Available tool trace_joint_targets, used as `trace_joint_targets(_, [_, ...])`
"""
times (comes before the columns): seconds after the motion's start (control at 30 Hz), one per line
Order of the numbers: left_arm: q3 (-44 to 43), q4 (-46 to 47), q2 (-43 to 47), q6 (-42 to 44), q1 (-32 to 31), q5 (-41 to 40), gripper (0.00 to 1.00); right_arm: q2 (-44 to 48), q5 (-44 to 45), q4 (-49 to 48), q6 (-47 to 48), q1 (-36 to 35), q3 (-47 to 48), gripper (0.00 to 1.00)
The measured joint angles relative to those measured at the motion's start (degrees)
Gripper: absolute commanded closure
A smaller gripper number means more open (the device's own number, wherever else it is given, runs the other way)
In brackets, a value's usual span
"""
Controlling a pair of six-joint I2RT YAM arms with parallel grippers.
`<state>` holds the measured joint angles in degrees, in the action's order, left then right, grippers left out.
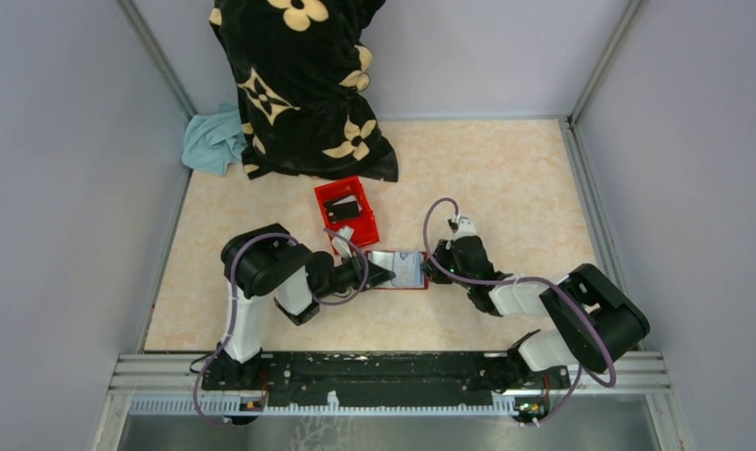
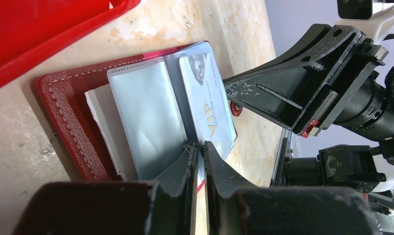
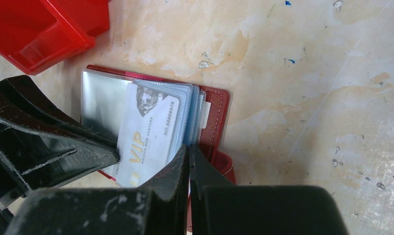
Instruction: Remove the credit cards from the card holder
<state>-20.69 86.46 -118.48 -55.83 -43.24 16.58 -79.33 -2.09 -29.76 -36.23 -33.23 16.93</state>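
Note:
The dark red card holder (image 1: 399,282) lies open on the table between my two grippers, with its clear sleeves fanned out. It also shows in the left wrist view (image 2: 67,112) and the right wrist view (image 3: 217,112). A pale blue-grey credit card (image 3: 148,132) marked VIP sticks partway out of a sleeve; it also shows in the left wrist view (image 2: 204,103). My left gripper (image 2: 199,147) is shut on the card's edge, at the holder's left side (image 1: 385,274). My right gripper (image 3: 189,149) is shut on the holder's sleeves at its right edge (image 1: 430,270).
A bright red plastic open box (image 1: 347,209) stands just behind the holder, and shows in both wrist views (image 2: 38,29) (image 3: 48,29). A black flowered blanket (image 1: 299,85) and a teal cloth (image 1: 214,141) lie at the back left. Walls enclose the table.

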Motion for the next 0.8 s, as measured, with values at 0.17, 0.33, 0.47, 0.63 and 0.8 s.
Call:
trace_joint_targets(0.17, [0.00, 0.04, -0.28, -0.17, 0.00, 0.02, 0.95, 0.00, 0.02, 0.00, 0.00, 0.00, 0.00, 1.00])
trace_joint_targets(0.33, [0.00, 0.17, -0.28, -0.81, 0.00, 0.22, 1.00, 0.00, 0.02, 0.00, 0.00, 0.00, 0.00, 1.00])
trace_joint_targets(0.47, [0.00, 0.17, -0.28, -1.07, 0.00, 0.26, 1.00, 0.00, 0.02, 0.00, 0.00, 0.00, 0.00, 1.00])
trace_joint_targets(0.63, [0.04, 0.20, -0.28, -1.11, 0.00, 0.24, 1.00, -0.11, -0.09, -0.17, 0.00, 0.00, 0.00, 1.00])
trace_joint_targets(0.8, [0.20, 0.24, -0.28, -1.14, 0.00, 0.24, 1.00, -0.63, -0.20, -0.83, 0.00, 0.02, 0.07, 1.00])
